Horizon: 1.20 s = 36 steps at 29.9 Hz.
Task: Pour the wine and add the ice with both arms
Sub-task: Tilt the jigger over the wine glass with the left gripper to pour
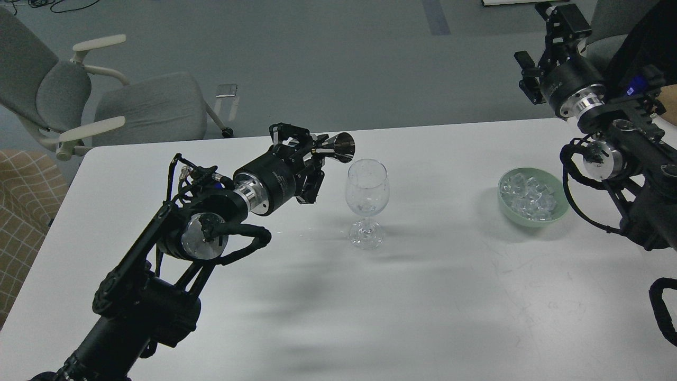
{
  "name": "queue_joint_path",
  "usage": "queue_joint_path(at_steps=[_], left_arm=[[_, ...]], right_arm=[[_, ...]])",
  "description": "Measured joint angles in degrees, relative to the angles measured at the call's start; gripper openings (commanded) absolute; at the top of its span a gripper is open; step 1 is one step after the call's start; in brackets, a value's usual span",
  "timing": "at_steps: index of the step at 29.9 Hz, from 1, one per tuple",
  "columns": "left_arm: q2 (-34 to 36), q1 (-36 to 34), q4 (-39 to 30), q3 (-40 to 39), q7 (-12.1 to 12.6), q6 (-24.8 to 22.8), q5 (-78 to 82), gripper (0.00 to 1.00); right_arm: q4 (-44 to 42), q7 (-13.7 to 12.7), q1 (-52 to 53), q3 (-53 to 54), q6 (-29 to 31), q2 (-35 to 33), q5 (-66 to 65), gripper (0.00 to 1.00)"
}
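A clear wine glass (366,201) stands upright in the middle of the white table (433,296). My left gripper (312,151) is shut on a small shiny metal measuring cup (341,147), held tipped on its side just left of the glass rim and a little apart from it. Clear ice chunks (530,197) lie in a pale green bowl (560,214) at the right. My right gripper (550,32) hangs high at the back right, above and behind the bowl; its fingers look spread and hold nothing.
A grey office chair (106,100) stands behind the table's far left corner. A second chair (608,26) is at the top right. A checked beige cushion (21,211) is at the left edge.
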Motion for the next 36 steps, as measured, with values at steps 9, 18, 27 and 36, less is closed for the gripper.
queue_joint_path(at_steps=[9, 18, 27, 36], left_arm=[[0.0, -0.6, -1.9, 0.0, 0.4, 0.0, 0.4, 0.00], [0.0, -0.5, -2.2, 1.1, 0.4, -0.2, 7.1, 0.00], [0.5, -0.5, -2.8, 1.2, 0.4, -0.4, 10.2, 0.00], [2.1, -0.2, -5.7, 2.5, 0.4, -0.8, 14.8, 0.00]], right_arm=[[0.0, 0.0, 0.0, 0.0, 0.0, 0.0, 0.0, 1.00], [-0.1, 0.0, 0.0, 0.0, 0.0, 0.0, 0.0, 1.00], [-0.1, 0.0, 0.0, 0.0, 0.0, 0.0, 0.0, 1.00], [-0.1, 0.1, -0.1, 0.0, 0.0, -0.1, 0.0, 1.00]])
